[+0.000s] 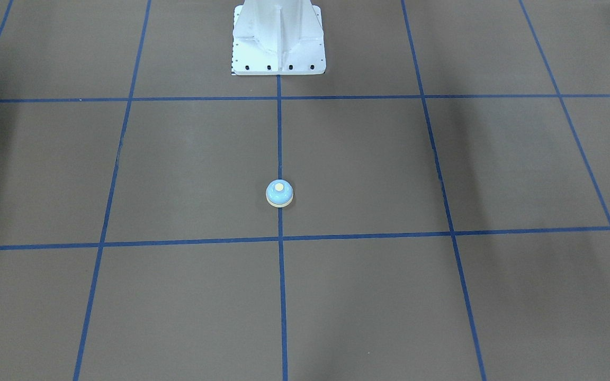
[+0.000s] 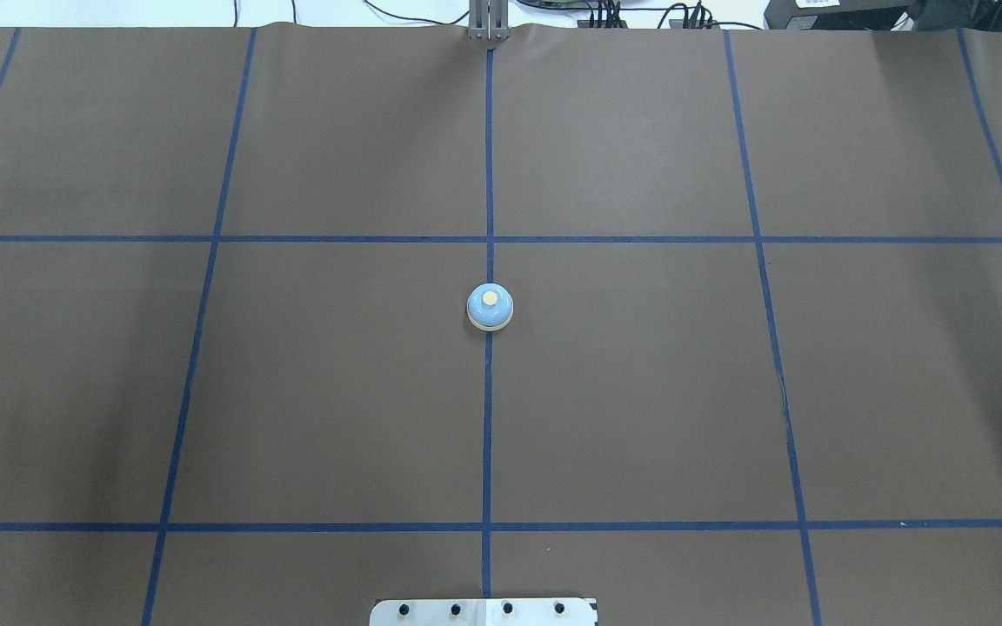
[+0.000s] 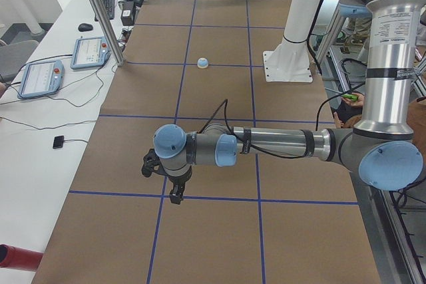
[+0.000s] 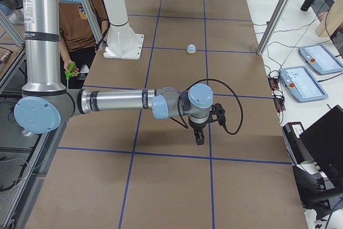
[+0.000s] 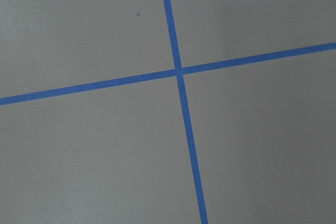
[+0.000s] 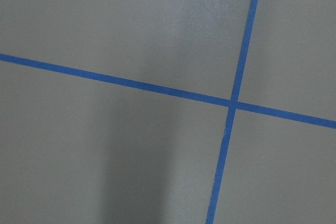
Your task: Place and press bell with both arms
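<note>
The light-blue bell (image 2: 490,307) with a cream button and cream base ring stands upright on the centre blue tape line of the brown table; it also shows in the front view (image 1: 279,192), the left side view (image 3: 203,63) and the right side view (image 4: 191,49). Neither arm shows in the overhead or front views. The left gripper (image 3: 174,194) shows only in the left side view, hanging above the table far from the bell. The right gripper (image 4: 199,137) shows in the right side view, and its tip at the top edge of the left side view, likewise far from the bell. Both are open.
The white bolted pedestal (image 1: 278,39) stands at the robot's side of the table. Blue tape lines (image 2: 489,174) divide the brown mat. Teach pendants (image 3: 41,76) and cables lie on the white side bench. A person (image 4: 80,20) stands beside the pedestal. Both wrist views show only mat and tape crossings.
</note>
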`<state>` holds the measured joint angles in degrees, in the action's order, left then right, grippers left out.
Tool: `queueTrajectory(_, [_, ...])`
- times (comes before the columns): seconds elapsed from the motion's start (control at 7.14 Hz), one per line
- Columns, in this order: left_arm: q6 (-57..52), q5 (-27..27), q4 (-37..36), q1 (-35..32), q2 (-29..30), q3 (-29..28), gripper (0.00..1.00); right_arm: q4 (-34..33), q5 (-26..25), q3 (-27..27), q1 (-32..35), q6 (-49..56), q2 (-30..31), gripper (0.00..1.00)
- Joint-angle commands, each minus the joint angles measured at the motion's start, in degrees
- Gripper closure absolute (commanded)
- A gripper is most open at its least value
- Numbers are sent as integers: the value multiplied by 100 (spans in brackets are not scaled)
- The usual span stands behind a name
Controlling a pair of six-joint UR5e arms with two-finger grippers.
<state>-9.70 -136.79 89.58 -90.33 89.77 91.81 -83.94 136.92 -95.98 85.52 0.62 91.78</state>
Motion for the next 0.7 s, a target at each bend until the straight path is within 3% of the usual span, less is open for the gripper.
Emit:
queueTrajectory(0.0, [29,21,183,-3,-3,4,0,0,-7,-9,0,0,24,0])
queueTrajectory(0.56, [29,21,192,6,32,47,0,9,-25,-35,0,0,68,0])
